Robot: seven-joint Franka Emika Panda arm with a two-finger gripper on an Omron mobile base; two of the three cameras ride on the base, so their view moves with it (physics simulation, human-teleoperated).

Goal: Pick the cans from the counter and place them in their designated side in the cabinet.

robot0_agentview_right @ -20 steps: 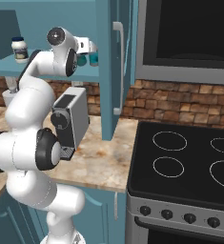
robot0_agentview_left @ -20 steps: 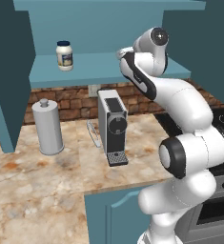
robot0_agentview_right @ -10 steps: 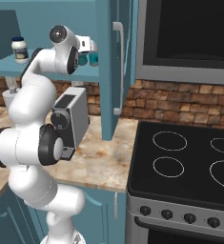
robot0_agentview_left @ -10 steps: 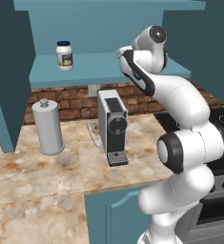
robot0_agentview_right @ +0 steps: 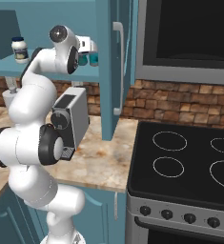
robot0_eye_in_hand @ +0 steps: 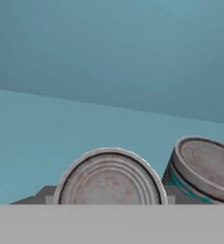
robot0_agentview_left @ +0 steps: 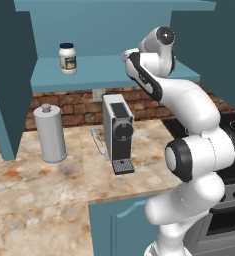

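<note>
Cabinet right side tight, left and middle of shelf open.

Gripper (robot0_agentview_right: 90, 51) sits at the right end of the cabinet (robot0_agentview_left: 114, 30) shelf, closed on a can (robot0_eye_in_hand: 109, 178); second can (robot0_eye_in_hand: 201, 170) just beside it, nearly touching, so no lateral room there. Dark door (robot0_agentview_right: 114, 66) edge and its handle box in the right flank. Shelf is bare from the arm leftward up to the white jar (robot0_agentview_left: 67, 58), well apart near the left wall. Back wall is close ahead in hand view. Below on the desk (robot0_agentview_left: 49, 185): coffee machine (robot0_agentview_left: 118, 132) stands under the shelf's middle, grey canister (robot0_agentview_left: 50, 133) to its left, thin light item between them; front desk area open.
</note>
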